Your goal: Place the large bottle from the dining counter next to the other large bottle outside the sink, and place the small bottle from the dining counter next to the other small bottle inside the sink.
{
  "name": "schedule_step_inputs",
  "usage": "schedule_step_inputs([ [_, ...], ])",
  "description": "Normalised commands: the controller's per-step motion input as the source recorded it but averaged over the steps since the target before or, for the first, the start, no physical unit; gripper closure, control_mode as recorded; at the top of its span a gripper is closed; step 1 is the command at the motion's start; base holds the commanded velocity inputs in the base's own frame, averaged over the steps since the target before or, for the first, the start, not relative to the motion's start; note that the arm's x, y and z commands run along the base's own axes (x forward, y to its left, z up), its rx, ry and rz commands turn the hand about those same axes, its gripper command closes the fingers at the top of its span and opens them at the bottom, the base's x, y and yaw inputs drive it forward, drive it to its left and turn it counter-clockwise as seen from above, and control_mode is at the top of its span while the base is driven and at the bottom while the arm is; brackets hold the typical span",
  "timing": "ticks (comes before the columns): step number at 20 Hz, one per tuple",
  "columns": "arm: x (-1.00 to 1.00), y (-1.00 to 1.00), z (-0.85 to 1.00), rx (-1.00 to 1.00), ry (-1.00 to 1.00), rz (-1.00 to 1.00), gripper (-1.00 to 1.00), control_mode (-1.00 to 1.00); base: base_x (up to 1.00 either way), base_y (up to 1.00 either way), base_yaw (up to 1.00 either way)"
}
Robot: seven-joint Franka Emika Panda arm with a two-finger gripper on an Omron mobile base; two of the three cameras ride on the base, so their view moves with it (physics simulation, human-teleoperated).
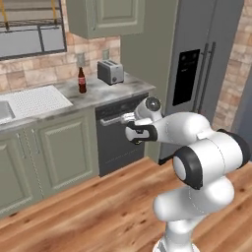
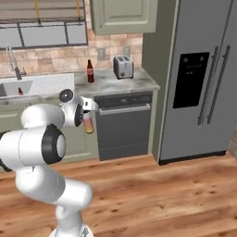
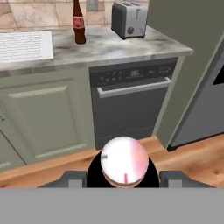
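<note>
My gripper [image 2: 87,115] is shut on the large bottle [image 2: 88,124], which hangs in the air in front of the lower cabinets. The hand view looks down on the bottle's white cap and pink side [image 3: 124,162], between the gripper's [image 3: 124,176] dark fingers. In the left base view the gripper [image 1: 127,119] points at the dishwasher. The other large bottle [image 1: 82,80] [image 2: 90,71] [image 3: 78,22], dark with a red label, stands on the worktop beside the sink [image 2: 13,88] [image 1: 4,112]. A small dark bottle [image 2: 20,91] stands inside the basin. The dining counter and its small bottle are out of view.
A toaster [image 1: 110,72] [image 2: 123,66] [image 3: 128,18] stands right of the dark bottle. A dishwasher [image 1: 119,140] [image 2: 125,127] [image 3: 131,105] sits under the worktop, and a grey fridge [image 1: 202,64] [image 2: 203,78] stands at the right. A ribbed draining board [image 1: 37,100] adjoins the sink. Open wooden floor lies in front.
</note>
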Motion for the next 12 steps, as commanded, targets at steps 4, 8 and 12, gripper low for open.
schedule_step_inputs([
  [4,0.00,0.00,0.00,0.00,0.00,0.00,1.00,1.00,0.43,0.44,0.13],
  [8,0.00,0.00,0.00,0.00,0.00,0.00,1.00,1.00,0.33,0.51,0.13],
  [12,0.00,0.00,0.00,0.00,0.00,0.00,1.00,1.00,0.35,0.42,0.12],
])
